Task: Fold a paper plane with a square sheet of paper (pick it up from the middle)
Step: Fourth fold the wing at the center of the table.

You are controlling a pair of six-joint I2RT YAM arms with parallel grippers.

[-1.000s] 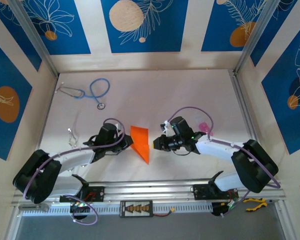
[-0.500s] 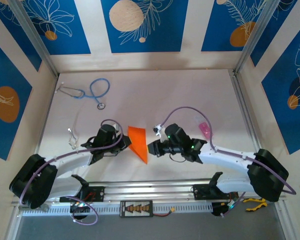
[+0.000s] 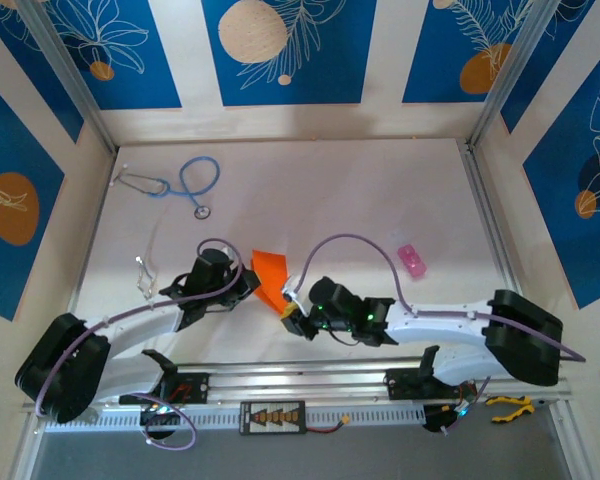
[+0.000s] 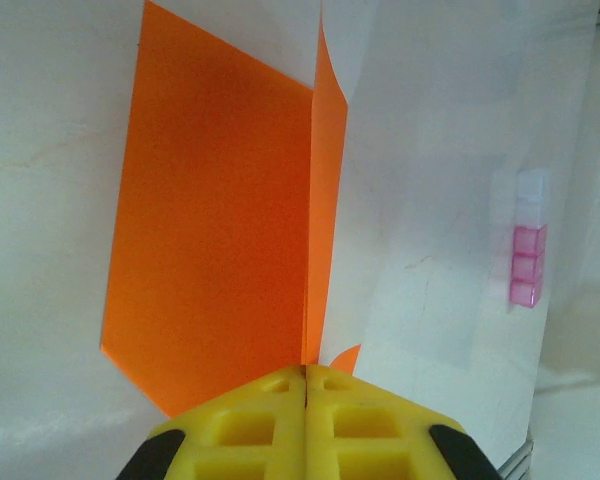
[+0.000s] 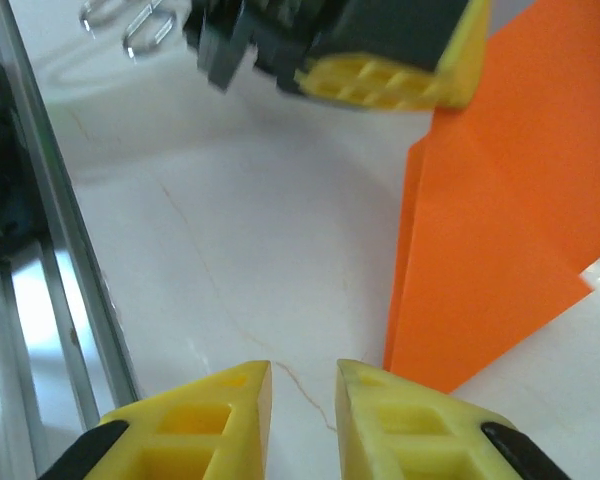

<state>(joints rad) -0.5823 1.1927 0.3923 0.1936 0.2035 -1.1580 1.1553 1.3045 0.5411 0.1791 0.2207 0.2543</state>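
White table (image 3: 360, 200): left claw (image 4: 307, 374) clamps the orange paper (image 4: 210, 230), right claw (image 5: 303, 388) slightly parted, empty.

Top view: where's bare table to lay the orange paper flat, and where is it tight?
Bare: the far middle of the table, between the stethoscope and the pink block, beyond the orange paper. Crowded: the near middle, where the left gripper and right gripper sit at the paper.

Robot lab cell, aluminium frame (image 3: 300, 380), blue patterned wall panels (image 3: 320, 60), white tabletop (image 3: 330, 190)
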